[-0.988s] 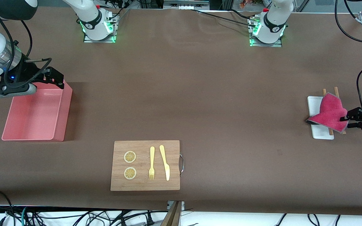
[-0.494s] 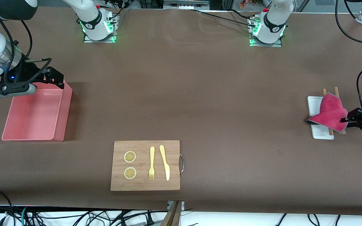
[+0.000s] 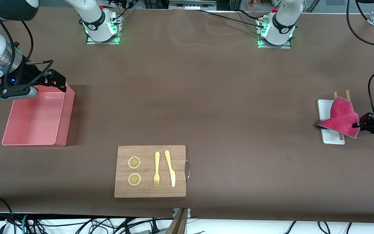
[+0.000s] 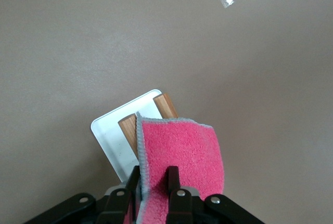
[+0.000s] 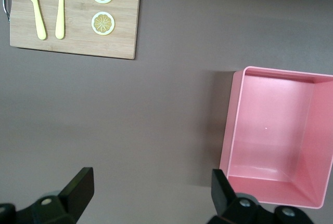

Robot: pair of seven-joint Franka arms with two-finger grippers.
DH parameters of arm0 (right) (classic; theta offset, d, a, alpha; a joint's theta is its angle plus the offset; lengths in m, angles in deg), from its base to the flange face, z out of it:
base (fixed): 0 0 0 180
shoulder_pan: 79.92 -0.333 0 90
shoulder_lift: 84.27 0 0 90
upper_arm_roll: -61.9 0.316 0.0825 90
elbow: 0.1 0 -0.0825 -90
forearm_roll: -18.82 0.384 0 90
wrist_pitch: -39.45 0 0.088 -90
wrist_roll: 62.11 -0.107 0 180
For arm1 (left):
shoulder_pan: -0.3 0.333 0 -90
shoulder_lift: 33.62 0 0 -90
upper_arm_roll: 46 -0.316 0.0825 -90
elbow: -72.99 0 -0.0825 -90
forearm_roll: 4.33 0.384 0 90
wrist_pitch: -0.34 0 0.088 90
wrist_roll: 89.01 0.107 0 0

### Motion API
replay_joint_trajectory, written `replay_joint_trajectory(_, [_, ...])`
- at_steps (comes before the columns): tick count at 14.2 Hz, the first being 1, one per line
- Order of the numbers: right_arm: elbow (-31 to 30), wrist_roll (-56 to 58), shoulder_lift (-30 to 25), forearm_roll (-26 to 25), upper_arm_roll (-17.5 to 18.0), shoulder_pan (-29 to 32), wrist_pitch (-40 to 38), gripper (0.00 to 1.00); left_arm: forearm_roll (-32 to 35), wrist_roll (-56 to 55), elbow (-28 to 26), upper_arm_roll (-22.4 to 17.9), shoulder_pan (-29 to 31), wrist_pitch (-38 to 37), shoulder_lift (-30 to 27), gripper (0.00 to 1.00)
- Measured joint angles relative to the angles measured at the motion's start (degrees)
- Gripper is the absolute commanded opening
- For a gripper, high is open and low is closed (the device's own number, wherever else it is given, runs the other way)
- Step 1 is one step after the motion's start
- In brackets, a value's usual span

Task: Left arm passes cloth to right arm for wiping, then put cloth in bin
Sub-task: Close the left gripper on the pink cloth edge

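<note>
My left gripper [image 3: 359, 125] is at the left arm's end of the table [image 3: 206, 97], low over the small white tray [image 3: 323, 109]. In the last second its jaws have come together on the edge of the cloth [image 3: 341, 118]. In the left wrist view the two fingers [image 4: 172, 174] now stand narrow, with the grey-edged border of the cloth [image 4: 182, 154] pressed between them. The cloth is draped over two wooden sticks [image 3: 347, 94] that lie across the tray, crimson side up, and it has not left them yet.

For the task, I judge that the pick-up grip is nearly made. The next step should be to lift the cloth free and carry it toward the middle of the table for the handover. The fabric is soft, so the grip on one edge may let it hang and swing.

My right gripper [image 5: 151, 195] waits above the table just beside the pink bin [image 3: 37, 118], with its jaws wide and nothing in them. The wooden board [image 3: 150, 171] with the fork [image 3: 156, 169], the knife [image 3: 170, 168] and two lemon slices [image 3: 134, 162] is untouched.
</note>
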Motion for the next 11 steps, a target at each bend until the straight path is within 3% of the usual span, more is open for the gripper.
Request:
replay_joint_trajectory(3, [0.0, 0.0, 0.0, 0.0, 0.0, 0.0, 0.0, 1.0, 0.0, 0.0, 0.02, 0.01, 0.0, 0.0, 0.0, 0.23])
replay_joint_trajectory(6, [0.0, 0.0, 0.0, 0.0, -0.01, 0.0, 0.0, 1.0, 0.0, 0.0, 0.09, 0.01, 0.01, -0.01, 0.0, 0.0])
replay_joint_trajectory(11, [0.0, 0.0, 0.0, 0.0, -0.03, 0.01, -0.01, 1.0, -0.01, 0.0, 1.2, 0.06, 0.05, -0.33, -0.59, 0.0])
